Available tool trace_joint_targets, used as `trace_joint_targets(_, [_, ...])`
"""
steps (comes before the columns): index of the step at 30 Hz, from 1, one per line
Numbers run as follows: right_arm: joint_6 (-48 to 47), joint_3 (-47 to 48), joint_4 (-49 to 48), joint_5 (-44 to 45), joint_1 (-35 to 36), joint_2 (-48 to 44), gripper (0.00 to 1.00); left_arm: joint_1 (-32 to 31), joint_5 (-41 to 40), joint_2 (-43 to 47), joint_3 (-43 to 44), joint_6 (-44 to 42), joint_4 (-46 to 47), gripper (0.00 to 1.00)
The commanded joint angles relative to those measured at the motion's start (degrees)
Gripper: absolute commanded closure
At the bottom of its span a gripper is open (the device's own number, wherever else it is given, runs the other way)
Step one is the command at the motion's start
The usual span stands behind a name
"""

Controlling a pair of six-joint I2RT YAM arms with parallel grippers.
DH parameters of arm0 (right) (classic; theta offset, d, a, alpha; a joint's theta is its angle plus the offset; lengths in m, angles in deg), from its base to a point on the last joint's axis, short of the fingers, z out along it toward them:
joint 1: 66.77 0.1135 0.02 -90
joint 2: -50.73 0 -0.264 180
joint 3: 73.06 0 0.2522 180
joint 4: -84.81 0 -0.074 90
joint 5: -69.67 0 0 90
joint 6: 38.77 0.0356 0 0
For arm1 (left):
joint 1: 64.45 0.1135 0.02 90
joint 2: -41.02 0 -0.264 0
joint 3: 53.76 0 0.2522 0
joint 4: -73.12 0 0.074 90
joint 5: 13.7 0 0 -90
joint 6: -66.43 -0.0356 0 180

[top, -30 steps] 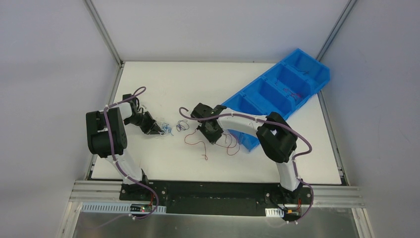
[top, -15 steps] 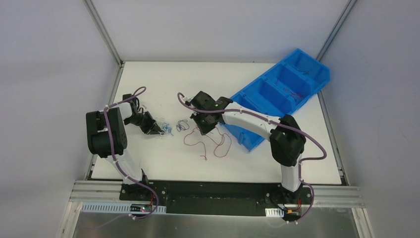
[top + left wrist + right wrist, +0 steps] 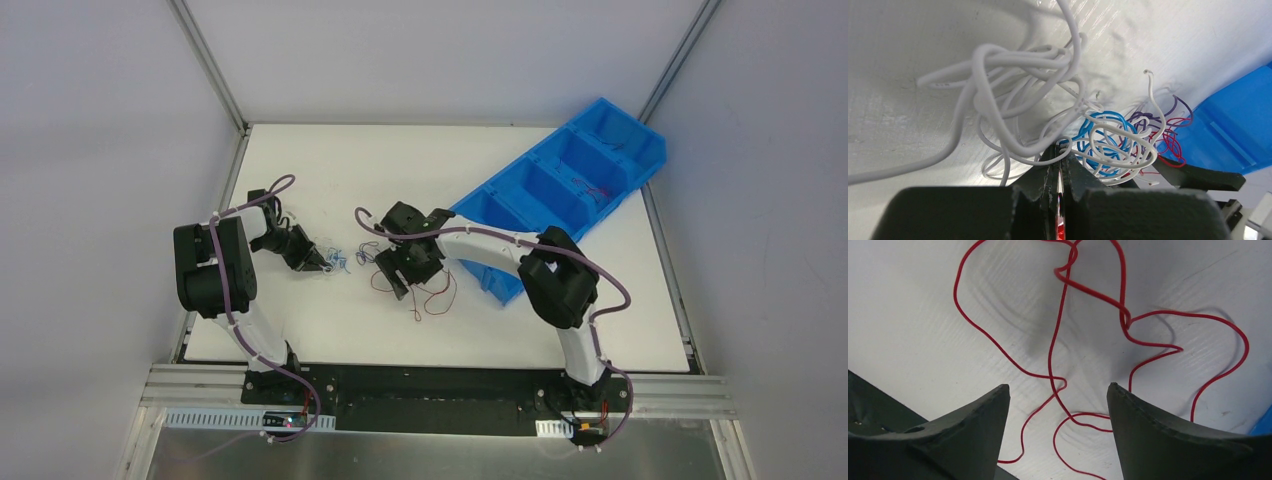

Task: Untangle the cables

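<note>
Left wrist view: left pincer [image 3: 1060, 150] is pinching shut on the cables [image 3: 1098, 145], tangling at its 12 o'clock; right wrist view: right pincer [image 3: 1058, 392] is gaping wide, empty, over a red cable [image 3: 1051, 340] on the surface [image 3: 913, 330].

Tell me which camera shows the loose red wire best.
Right wrist: the red wire fills the frame, its loops and crossings clear below the open right end effector. Top external shows only a thin squiggle. Left wrist shows just red bits behind the white-blue tangle.

The top view looks down from behind the arm bases over the whole tabletop [image 3: 330, 160]. Both wrist views sit close above it, facing past their fingers [image 3: 963, 435].
</note>
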Motion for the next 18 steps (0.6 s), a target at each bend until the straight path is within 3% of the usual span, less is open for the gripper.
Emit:
trace_joint_targets(1, [-1.46,0.44,-2.1,3.28,1.35,2.1,0.29,0.82,-4.95,0.55,-0.86,-2.29,0.09,1.0])
trace_joint_targets(8, [-3.65,-0.46,-5.11,11.87,3.86,2.8,0.72,0.82,-4.91,0.4,-0.96,-2.05,0.24,1.0])
trace_joint_targets(11, [-3.61,0.12,-5.11,11.16,4.05,1.12,1.0,0.85,-4.88,0.14,-0.97,-1.83,0.46,1.0])
trace_joint_targets(18, [-2.52,6.46,-2.68,8.16,3.51,-15.15,1.0,0.85,-4.77,0.08,-0.61,-0.97,0.8,1.0])
